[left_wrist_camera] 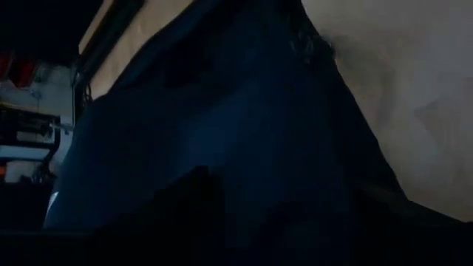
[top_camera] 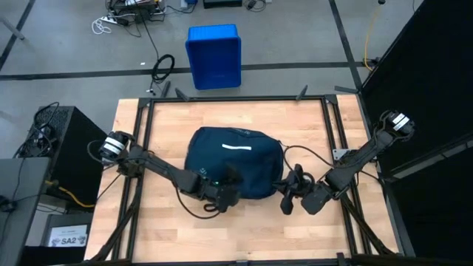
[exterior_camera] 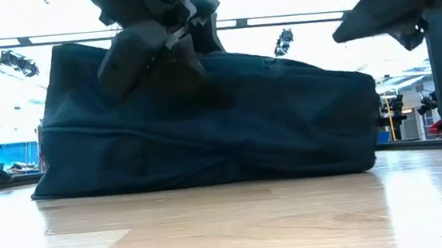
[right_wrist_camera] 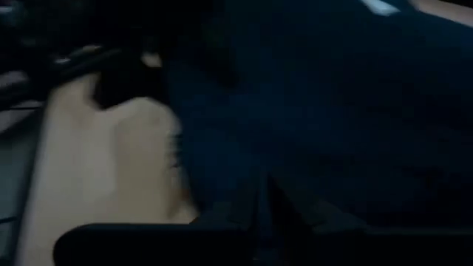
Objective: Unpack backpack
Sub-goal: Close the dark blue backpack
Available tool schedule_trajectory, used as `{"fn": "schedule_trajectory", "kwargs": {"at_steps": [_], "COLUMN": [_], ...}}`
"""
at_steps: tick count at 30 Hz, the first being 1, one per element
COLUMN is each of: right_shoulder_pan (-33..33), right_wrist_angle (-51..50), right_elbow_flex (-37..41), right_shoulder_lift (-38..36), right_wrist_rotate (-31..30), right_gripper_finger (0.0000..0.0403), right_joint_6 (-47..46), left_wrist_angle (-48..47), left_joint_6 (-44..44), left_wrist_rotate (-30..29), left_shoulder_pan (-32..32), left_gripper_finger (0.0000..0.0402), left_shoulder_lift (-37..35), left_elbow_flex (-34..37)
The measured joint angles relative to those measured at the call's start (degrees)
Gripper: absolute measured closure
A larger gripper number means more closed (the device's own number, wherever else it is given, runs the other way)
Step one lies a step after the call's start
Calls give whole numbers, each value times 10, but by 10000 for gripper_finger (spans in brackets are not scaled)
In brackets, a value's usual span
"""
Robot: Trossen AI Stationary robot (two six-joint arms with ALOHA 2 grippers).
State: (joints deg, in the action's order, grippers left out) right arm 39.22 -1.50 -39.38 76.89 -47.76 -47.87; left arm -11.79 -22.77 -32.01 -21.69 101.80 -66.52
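The dark navy backpack [top_camera: 233,159] lies flat on the wooden table with its white stripe [top_camera: 238,148] facing up. In the low view the backpack [exterior_camera: 206,133] is a wide soft mound. My left gripper [top_camera: 230,193] stands open at its near side, low over the cloth. The left wrist view shows its fingers [left_wrist_camera: 185,203] wide apart, with navy cloth filling the picture. My right gripper [top_camera: 287,198] is shut by the backpack's near right corner. In the low view it hangs above the table [exterior_camera: 342,37]. My left gripper is close over the backpack's near side [left_wrist_camera: 244,148], slanting down from the table's left; I cannot tell whether its fingers touch the cloth. My right gripper's shut fingers [right_wrist_camera: 264,210] point at the backpack's edge [right_wrist_camera: 222,148]; I cannot tell whether they touch it or have cloth between them.
A bright blue plastic bin [top_camera: 213,55] stands on the floor beyond the far edge. A black frame [top_camera: 236,98] runs round the table. Bare wood [top_camera: 244,233] lies between the backpack and the near edge.
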Motion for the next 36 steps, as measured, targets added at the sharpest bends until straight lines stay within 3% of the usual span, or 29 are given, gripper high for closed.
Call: {"fn": "schedule_trajectory", "kwargs": {"at_steps": [7, 10, 15, 20, 24, 28, 36], "right_shoulder_pan": [-1, -7, -6, 12, 26, 27, 27], "right_wrist_angle": [173, 212, 245, 248, 202, 88, -201], "right_elbow_flex": [-1, -1, 0, -1, -45, -129, -277], "right_shoulder_lift": [46, 74, 101, 102, 130, 178, 268], "right_wrist_rotate": [32, 41, 42, 40, 7, -34, -173], "right_gripper_finger": [388, 394, 399, 400, 402, 403, 403], "right_joint_6": [175, 194, 197, 211, 261, 291, 199], "left_wrist_angle": [10, 15, 16, 35, 66, 87, 91], "left_joint_6": [5, 17, 33, 52, 52, 44, 48], "left_wrist_rotate": [-5, -5, 4, -6, -17, -31, -32], "left_shoulder_pan": [-6, -6, -2, -1, 0, 0, 15], "left_gripper_finger": [174, 230, 380, 396, 401, 401, 401], "left_shoulder_lift": [10, 10, 10, 10, 10, 10, 10], "left_elbow_flex": [0, 0, 0, 1, 1, 1, 1]}}
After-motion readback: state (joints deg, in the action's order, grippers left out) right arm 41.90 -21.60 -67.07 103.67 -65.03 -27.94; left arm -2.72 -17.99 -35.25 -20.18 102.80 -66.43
